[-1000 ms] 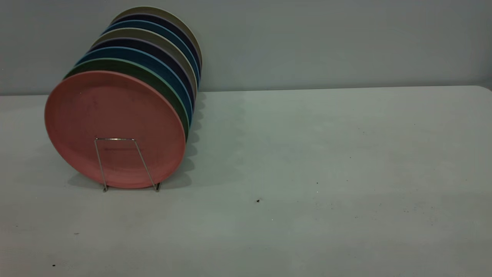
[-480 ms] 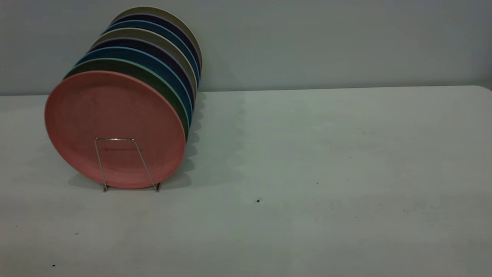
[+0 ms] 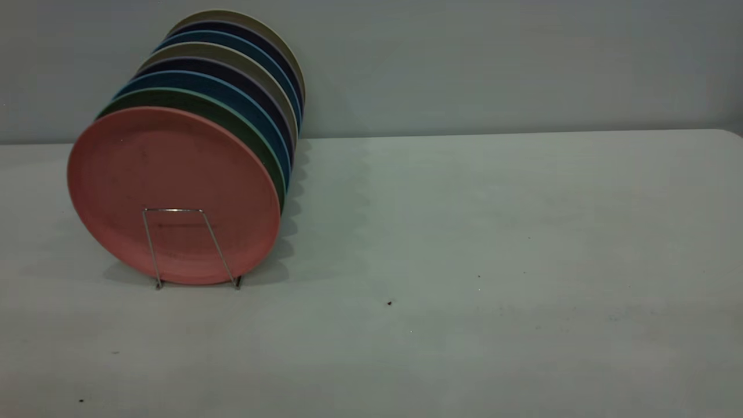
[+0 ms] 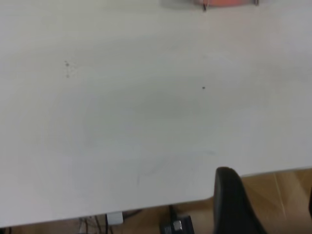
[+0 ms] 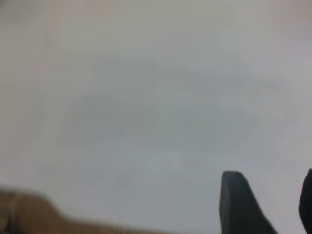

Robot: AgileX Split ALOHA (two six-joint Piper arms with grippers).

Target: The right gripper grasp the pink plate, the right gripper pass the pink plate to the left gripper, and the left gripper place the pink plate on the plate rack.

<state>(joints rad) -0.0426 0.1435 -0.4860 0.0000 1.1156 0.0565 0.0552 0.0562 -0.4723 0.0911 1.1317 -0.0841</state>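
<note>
The pink plate (image 3: 168,168) stands upright at the front of the plate rack (image 3: 152,249), behind a thin wire loop, at the table's left. In the left wrist view only a sliver of the pink plate (image 4: 224,2) and a foot of the plate rack (image 4: 204,7) show, far across the table. The left gripper (image 4: 270,204) hangs over the table's near edge, open and holding nothing. Over bare tabletop, the right gripper (image 5: 270,202) is also open and holds nothing. Neither gripper appears in the exterior view.
Behind the pink plate stand several more plates, a green one (image 3: 232,119) first, then blue (image 3: 244,98), dark and grey ones. The white table (image 3: 464,232) stretches right of the rack, with a wall behind. Wooden floor (image 4: 282,185) and cables lie beyond the table's near edge.
</note>
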